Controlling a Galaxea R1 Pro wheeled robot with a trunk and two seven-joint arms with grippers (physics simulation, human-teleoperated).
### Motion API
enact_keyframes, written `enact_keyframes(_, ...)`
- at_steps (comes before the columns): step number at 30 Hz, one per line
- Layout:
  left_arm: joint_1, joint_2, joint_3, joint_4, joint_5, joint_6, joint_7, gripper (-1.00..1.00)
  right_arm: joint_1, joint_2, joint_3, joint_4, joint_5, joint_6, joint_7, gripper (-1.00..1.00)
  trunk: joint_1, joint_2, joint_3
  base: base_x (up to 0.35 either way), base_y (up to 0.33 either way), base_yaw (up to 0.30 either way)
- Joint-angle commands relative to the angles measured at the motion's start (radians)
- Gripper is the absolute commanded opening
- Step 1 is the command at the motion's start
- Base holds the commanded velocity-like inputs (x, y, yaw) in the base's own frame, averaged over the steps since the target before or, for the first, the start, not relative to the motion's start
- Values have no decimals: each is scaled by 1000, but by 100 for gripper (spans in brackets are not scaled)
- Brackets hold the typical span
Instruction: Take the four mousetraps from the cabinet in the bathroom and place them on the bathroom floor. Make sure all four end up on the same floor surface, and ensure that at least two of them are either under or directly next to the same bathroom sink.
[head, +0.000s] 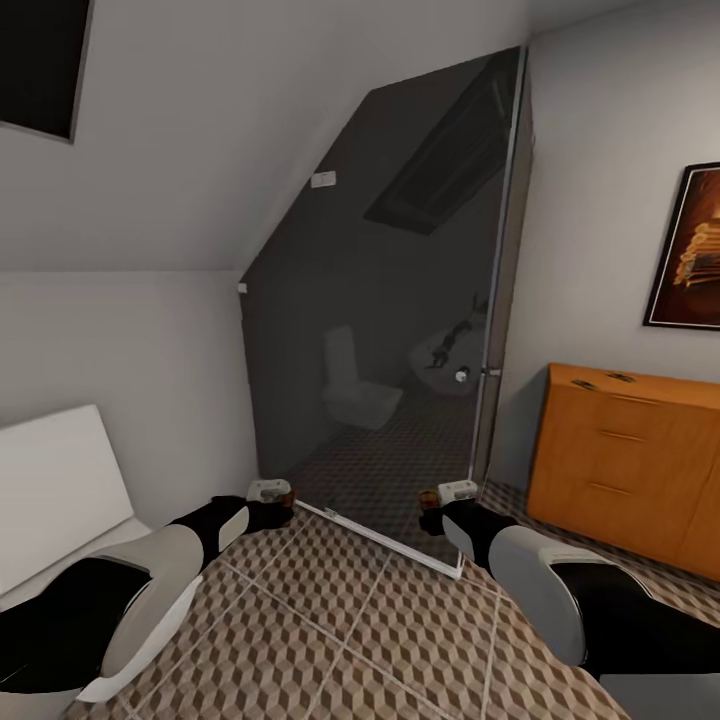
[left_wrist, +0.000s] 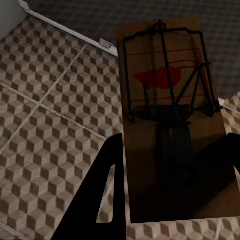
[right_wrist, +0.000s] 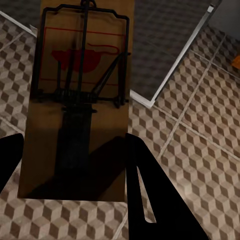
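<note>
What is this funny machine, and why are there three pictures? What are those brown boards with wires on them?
It is a robot with two arms, inside a computer-made bathroom. The big picture comes from a camera on its head, looking down over both arms. You can see the left gripper and the right gripper, which are its hands with two fingers each. The other two pictures come from little cameras near each hand.

The brown boards are mousetraps. The left hand holds one mousetrap between its black fingers, and the right hand holds another mousetrap.

Below them is the patterned bathroom floor. Ahead is a dark glass panel, and to the right stands the orange wooden cabinet.
</note>
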Motion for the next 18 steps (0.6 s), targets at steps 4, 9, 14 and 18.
enact_keyframes(4, -1, 0, -9, -1, 8, 4, 0, -100, -1, 0, -5, 2, 5, 1, 2, -100, 0, -1, -1, 0, 0, 41)
enact_keyframes(9, -1, 0, -9, 0, 8, 5, 0, -100, -1, -1, -5, 2, 5, 2, 2, -100, 0, -1, -1, 0, 0, 10)
enact_keyframes(14, -1, 2, -9, 0, 8, 5, 0, -100, -1, -1, -5, 2, 6, 2, 1, -100, 0, -1, -1, 0, 0, 1)
enact_keyframes(18, -1, 2, -9, 0, 8, 6, 0, -100, -1, -1, -5, 2, 7, 2, -7, -100, 0, -1, -1, 0, 0, 28)
